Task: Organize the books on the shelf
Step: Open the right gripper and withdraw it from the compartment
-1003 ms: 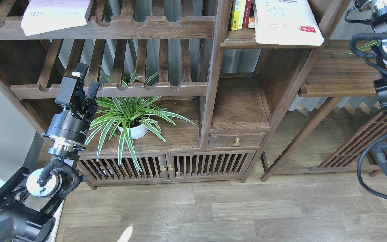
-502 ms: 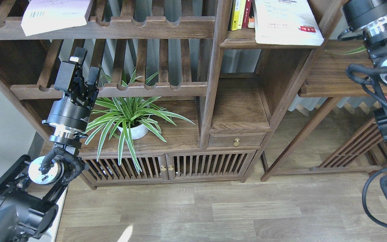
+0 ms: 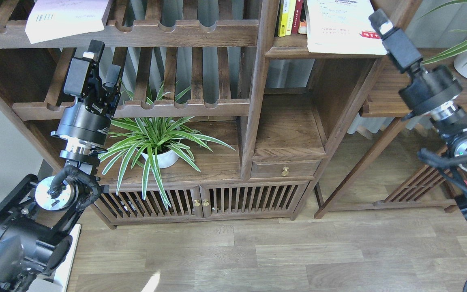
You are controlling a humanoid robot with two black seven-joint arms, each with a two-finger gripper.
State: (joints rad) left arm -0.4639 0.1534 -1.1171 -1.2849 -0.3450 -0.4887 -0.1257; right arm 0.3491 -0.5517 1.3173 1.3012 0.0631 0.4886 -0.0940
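You are facing a dark walnut cabinet on a pale wood floor, with a potted spider plant (image 3: 158,142) on its lower board. Take that plant as your landmark. Up and to the right of it, on the shelf (image 3: 290,52), the large white book (image 3: 341,26) lies flat with its near edge overhanging the front; a few thin spines, yellow and red, stand just left of it. Up and to the left of the plant, the pale lilac-white book (image 3: 65,18) lies tilted across the slatted rack (image 3: 136,34).

Your left end effector (image 3: 97,71) hangs just left of the plant, below the lilac book, its fingers parted and empty. Your right end effector (image 3: 383,25) sits at the white book's right edge; it is seen side-on, so whether it is open cannot be told.

Both paperbacks look light but floppy, with smooth covers likely to slip. Pinch near the spine or take the overhanging edge deeply, so the pages don't fan or sag.
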